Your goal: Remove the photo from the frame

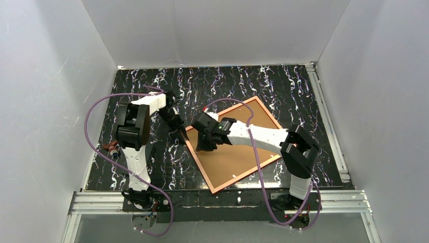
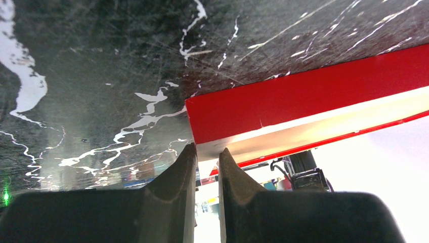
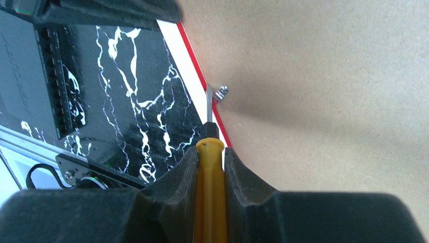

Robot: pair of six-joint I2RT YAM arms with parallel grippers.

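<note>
The frame (image 1: 200,164) lies face down and turned diagonally on the black marbled table, its orange-pink rim up. Inside it sits the photo's brown board back (image 1: 238,157); the printed side is hidden. My left gripper (image 1: 181,132) is at the frame's left corner. In the left wrist view its narrow jaws (image 2: 207,152) pinch the pale edge of the red frame (image 2: 303,96). My right gripper (image 1: 205,147) hangs over the board's left part, shut (image 3: 210,149) on a yellow-handled screwdriver (image 3: 210,192). The blade tip rests at a small metal tab (image 3: 221,92) by the red rim (image 3: 194,55).
A small red-brown object (image 1: 110,148) lies at the table's left edge beside the left arm. White walls close in the left, back and right sides. An aluminium rail (image 1: 227,198) runs along the near edge, and another (image 1: 329,121) along the right.
</note>
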